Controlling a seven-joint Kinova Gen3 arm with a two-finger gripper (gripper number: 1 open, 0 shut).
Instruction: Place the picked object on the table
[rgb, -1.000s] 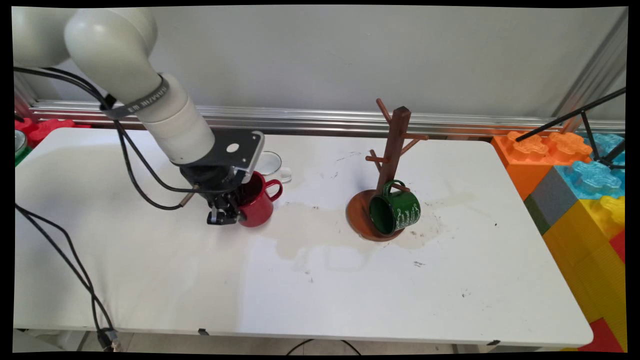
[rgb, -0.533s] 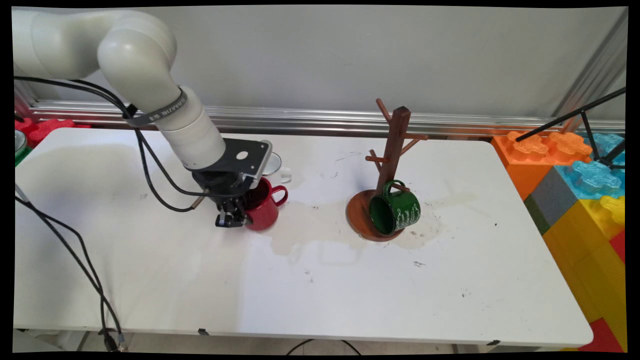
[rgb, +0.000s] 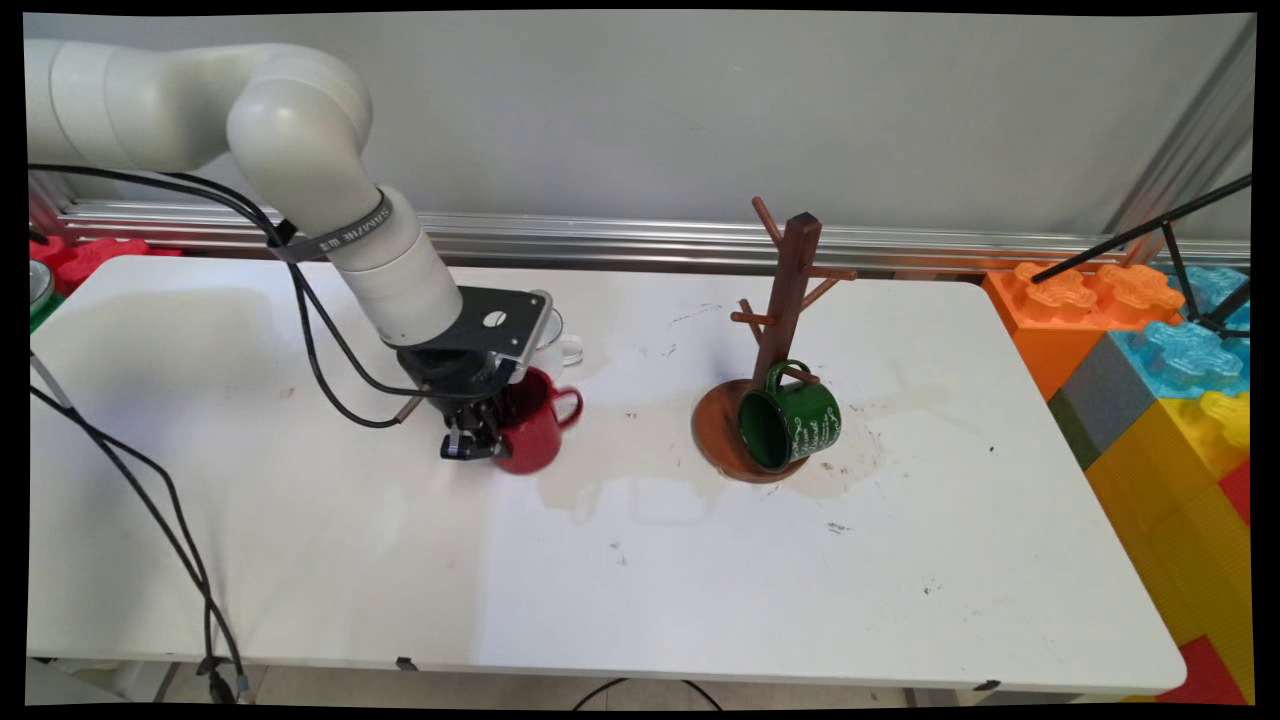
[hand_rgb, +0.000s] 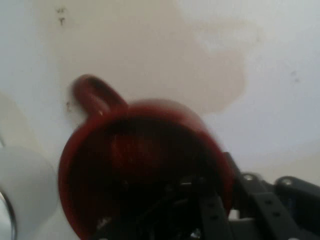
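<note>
Your gripper (rgb: 478, 440) is clamped on the red mug's (rgb: 533, 432) rim, one finger inside, mug tilted. A clear glass cup (rgb: 556, 340) sits just behind at 12 o'clock. At 3 o'clock stands the mug tree (rgb: 778, 330) carrying a green mug (rgb: 795, 418).

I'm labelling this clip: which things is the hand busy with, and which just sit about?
In use:
- hand, clasping the mug's wall
- red mug

Sitting about:
- clear glass cup, behind the hand
- wooden mug tree
- green mug, hung on a low peg
- big toy blocks, right of the table
</note>
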